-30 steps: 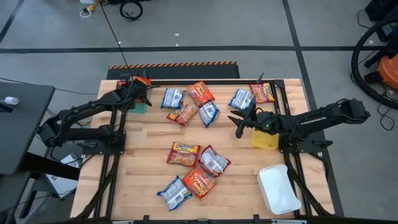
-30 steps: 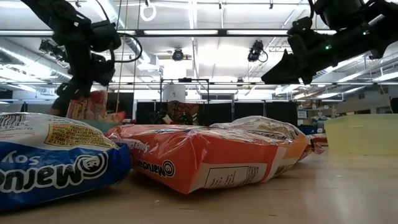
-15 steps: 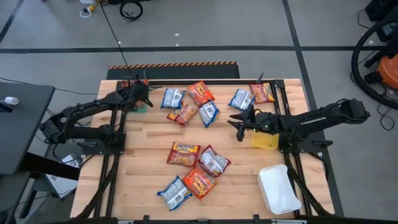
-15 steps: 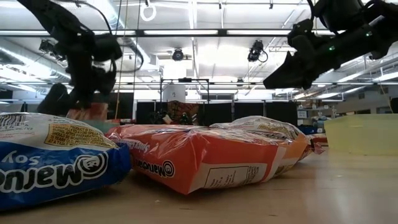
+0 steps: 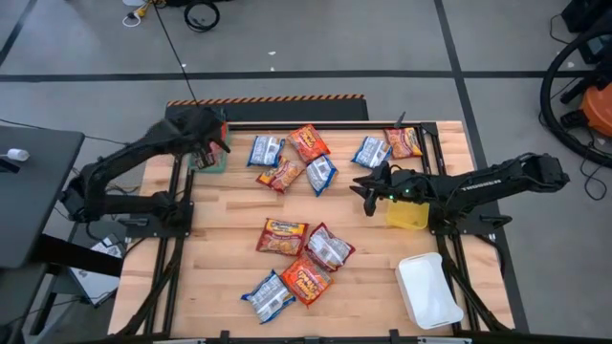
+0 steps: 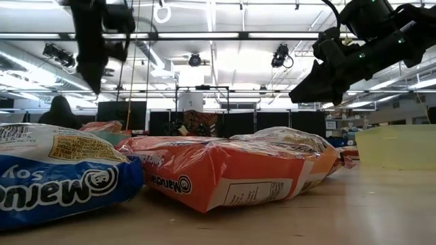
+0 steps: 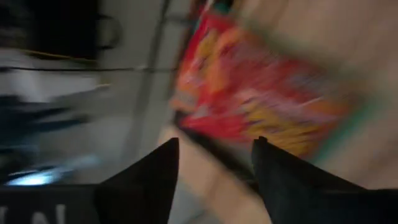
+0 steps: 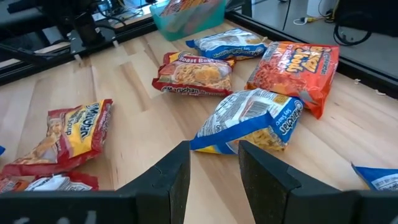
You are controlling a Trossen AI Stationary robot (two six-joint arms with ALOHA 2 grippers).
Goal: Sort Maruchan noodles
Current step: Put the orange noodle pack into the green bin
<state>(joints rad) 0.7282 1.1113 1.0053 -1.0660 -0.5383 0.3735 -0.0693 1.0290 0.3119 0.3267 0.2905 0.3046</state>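
Note:
My left gripper (image 5: 214, 140) hangs open above the teal bin (image 5: 212, 160) at the table's far left. An orange-red noodle packet (image 7: 249, 99) lies in that bin, below the fingers and apart from them. My right gripper (image 5: 362, 187) hovers open right of centre, with nothing between its fingers. It points at a blue-and-white packet (image 8: 249, 121) lying flat on the wood. Other packets lie flat in a far cluster (image 5: 309, 142) and a near cluster (image 5: 306, 279).
A yellow bin (image 5: 406, 213) stands under my right arm, and a white bin (image 5: 428, 290) sits at the near right. Two packets (image 5: 387, 148) lie at the far right. Bare wood stretches between the two clusters and along the left side.
My left gripper has opened and let go of the orange-red packet, which has dropped into the teal bin. The gripper has then risen above the bin. My right gripper has stayed nearly still.

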